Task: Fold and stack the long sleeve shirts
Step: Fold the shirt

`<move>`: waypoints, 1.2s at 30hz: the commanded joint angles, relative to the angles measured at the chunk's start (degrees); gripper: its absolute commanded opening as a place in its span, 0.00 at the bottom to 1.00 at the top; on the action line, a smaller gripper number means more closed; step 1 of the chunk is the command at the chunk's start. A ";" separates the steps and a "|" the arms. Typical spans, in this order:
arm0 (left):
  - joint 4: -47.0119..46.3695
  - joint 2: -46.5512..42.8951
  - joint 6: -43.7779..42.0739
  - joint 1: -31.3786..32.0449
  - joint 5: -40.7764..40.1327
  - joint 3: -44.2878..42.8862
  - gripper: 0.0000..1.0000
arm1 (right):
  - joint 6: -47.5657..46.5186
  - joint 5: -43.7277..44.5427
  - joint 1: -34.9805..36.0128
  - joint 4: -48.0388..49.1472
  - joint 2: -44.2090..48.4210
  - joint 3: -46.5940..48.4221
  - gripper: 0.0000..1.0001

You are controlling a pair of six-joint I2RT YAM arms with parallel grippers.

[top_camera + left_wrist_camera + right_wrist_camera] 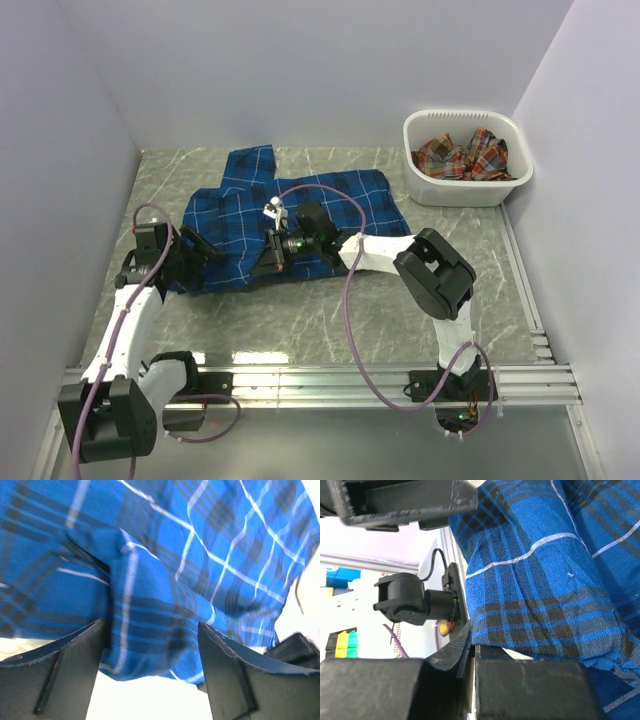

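A royal blue plaid long sleeve shirt [300,210] lies spread and rumpled in the middle of the table. My left gripper [200,252] sits at its left edge, open. In the left wrist view the blue cloth [165,580] hangs between and beyond the two spread fingers [75,665], neither of which presses on it. My right gripper [277,258] is at the shirt's near edge. In the right wrist view its jaws [472,647] are shut on the hem of the blue cloth [545,605]. A red-orange plaid shirt [462,155] lies bunched in the basket.
The white plastic basket [467,190] stands at the back right against the wall. Pale walls close in the table on three sides. A metal rail [330,380] runs along the near edge. The right arm's purple cable [335,190] loops over the blue shirt.
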State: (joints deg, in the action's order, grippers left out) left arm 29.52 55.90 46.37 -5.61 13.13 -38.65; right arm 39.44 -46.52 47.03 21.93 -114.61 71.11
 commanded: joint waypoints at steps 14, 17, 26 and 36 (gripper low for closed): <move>1.59 -3.60 14.18 -5.20 -10.04 8.51 0.68 | -1.65 -2.17 0.61 -3.56 1.05 1.66 0.00; 6.94 -4.66 15.41 -5.29 -12.95 7.19 0.71 | -2.09 -2.08 0.52 -3.91 0.79 2.01 0.00; 14.34 -8.00 20.77 -5.38 -17.01 6.47 0.76 | -1.91 -1.73 0.61 -3.66 -0.35 2.72 0.00; 7.49 -7.73 24.90 -5.47 -12.87 15.36 0.66 | -1.82 -1.99 0.61 -3.48 -0.44 2.72 0.00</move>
State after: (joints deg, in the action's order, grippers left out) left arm 39.48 48.27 67.37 -10.76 -1.43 -24.58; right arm 37.82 -47.48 47.07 16.67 -114.67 71.46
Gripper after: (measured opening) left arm 0.671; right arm 0.011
